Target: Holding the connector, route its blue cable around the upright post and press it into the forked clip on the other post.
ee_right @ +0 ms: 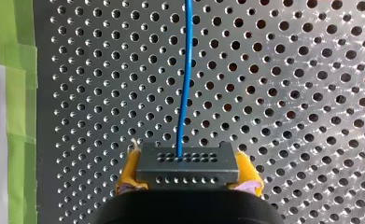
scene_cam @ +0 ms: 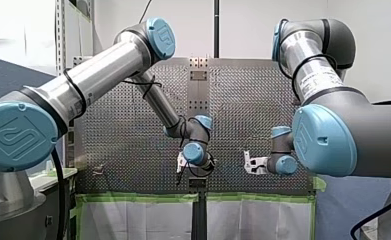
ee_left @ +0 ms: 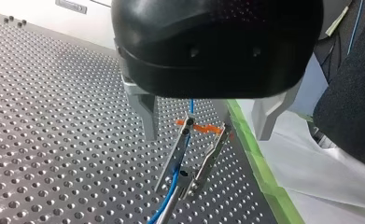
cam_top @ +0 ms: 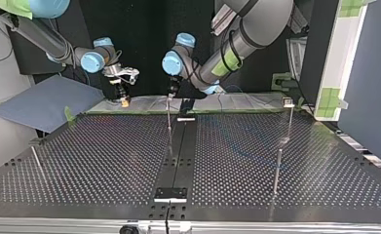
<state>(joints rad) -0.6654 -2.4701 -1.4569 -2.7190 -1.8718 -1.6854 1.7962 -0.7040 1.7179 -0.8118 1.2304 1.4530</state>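
Starting at ten o'clock in the top view: my right gripper (cam_top: 124,97) hangs at the far edge of the perforated table (cam_top: 105,156). Its wrist view shows the catch, yellow pads (ee_right: 129,171) clamped on both flanks of the connector (ee_right: 187,164), a small dark block with rows of pin holes. The blue cable (ee_right: 185,70) leaves its face and runs straight ahead over the holes. Across to eleven o'clock, my left gripper (cam_top: 173,91) hovers right over the slim post (cam_top: 169,122) at mid-table. From its own wrist, the metal fingers (ee_left: 145,116) are spread wide with nothing between their faces. They straddle the forked clip (ee_left: 212,153), which has an orange tab (ee_left: 201,127) across its prongs. The cable runs down along one prong there, though whether it is properly seated I cannot tell. Out at three o'clock, a second post (cam_top: 289,117) stands alone, well apart from both grippers. Now, handling: that cable looks thin, light and springy, so it will likely bow and slide off a post unless kept gently taut. The connector is the stiff part and the right place to hold, by its flanks as now. Pulling hard would load the joint where the wire enters the block, so easy does it.
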